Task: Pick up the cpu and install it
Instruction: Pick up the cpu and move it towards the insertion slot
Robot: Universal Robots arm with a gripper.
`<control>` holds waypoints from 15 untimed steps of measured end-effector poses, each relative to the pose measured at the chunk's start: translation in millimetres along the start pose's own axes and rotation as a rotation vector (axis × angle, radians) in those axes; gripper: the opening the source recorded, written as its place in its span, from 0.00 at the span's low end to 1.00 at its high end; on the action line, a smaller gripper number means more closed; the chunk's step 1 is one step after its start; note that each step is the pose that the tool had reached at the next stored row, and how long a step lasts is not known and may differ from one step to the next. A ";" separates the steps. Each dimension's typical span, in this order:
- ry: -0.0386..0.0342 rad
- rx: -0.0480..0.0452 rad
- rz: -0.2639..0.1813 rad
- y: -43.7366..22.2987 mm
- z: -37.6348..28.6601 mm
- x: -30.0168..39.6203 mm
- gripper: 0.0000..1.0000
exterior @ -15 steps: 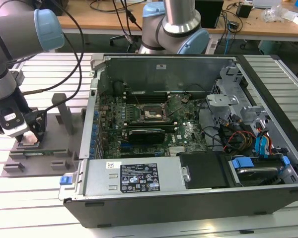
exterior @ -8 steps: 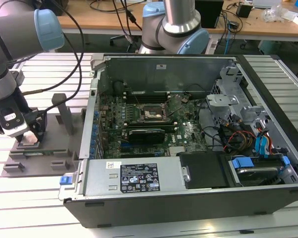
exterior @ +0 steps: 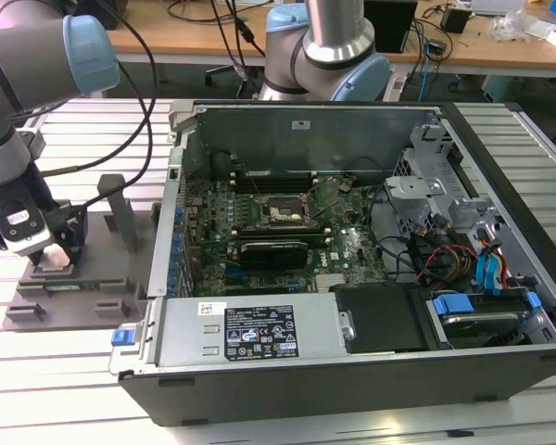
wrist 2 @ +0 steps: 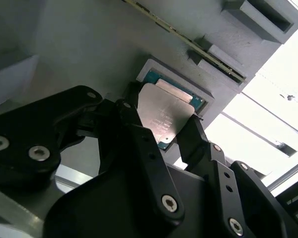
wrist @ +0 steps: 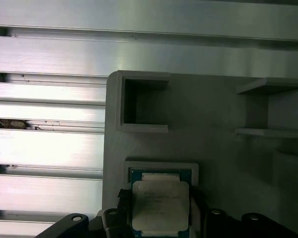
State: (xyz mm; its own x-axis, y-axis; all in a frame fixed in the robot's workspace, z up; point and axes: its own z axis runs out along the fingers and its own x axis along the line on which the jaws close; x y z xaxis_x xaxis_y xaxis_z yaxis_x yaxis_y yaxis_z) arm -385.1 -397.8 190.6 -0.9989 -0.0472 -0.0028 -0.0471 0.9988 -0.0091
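Gripper: in the exterior view the gripper (exterior: 54,252) hangs at the left edge of the frame, at mid-height, pointing down onto a grey holder tray (exterior: 74,298).
Fingers: the two black fingers (wrist 2: 139,135) are drawn in to about the width of the cpu (wrist 2: 165,111), one against each of two opposite edges. The chip fills the gap between them.
Position of the cpu: in both wrist views it lies flat between the fingertips, inside a shallow square recess of the tray. The recess's pale raised rim (wrist: 161,165) shows just beyond the chip's far edge.
Appearance of the cpu: small flat square. Silver-grey metal top with a dull sheen and faint print. A thin green border (wrist: 161,174) runs around the metal.
Holder tray: matte grey, with further open pockets (wrist: 139,106) and upright fins beyond the chip.
Table: bright aluminium slats (exterior: 56,380) carry the tray and extend to the exterior view's lower left.
Computer case: open, occupying the centre and right of the exterior view, well apart from the gripper (exterior: 352,366).
Motherboard: green board (exterior: 352,250) on the case floor, with the black square socket frame (exterior: 283,213) near the centre of the frame.
Background: a second arm's base (exterior: 329,46) stands behind the case at top centre.
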 end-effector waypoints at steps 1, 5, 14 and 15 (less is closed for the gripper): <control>0.0006 -0.0001 0.000 0.0 -1.4 0.1 0.55; 0.0007 -0.0002 0.000 0.0 -5.2 0.1 0.55; 0.0008 -0.0001 0.000 0.0 -10.2 0.1 0.55; 0.0008 -0.0001 0.000 0.0 -10.6 0.1 0.55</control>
State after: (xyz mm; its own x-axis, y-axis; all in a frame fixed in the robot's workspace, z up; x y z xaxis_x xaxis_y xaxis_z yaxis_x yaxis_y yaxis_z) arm -385.3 -397.7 201.2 -0.9989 -0.0469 -0.0021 -0.0469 0.9989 -0.0090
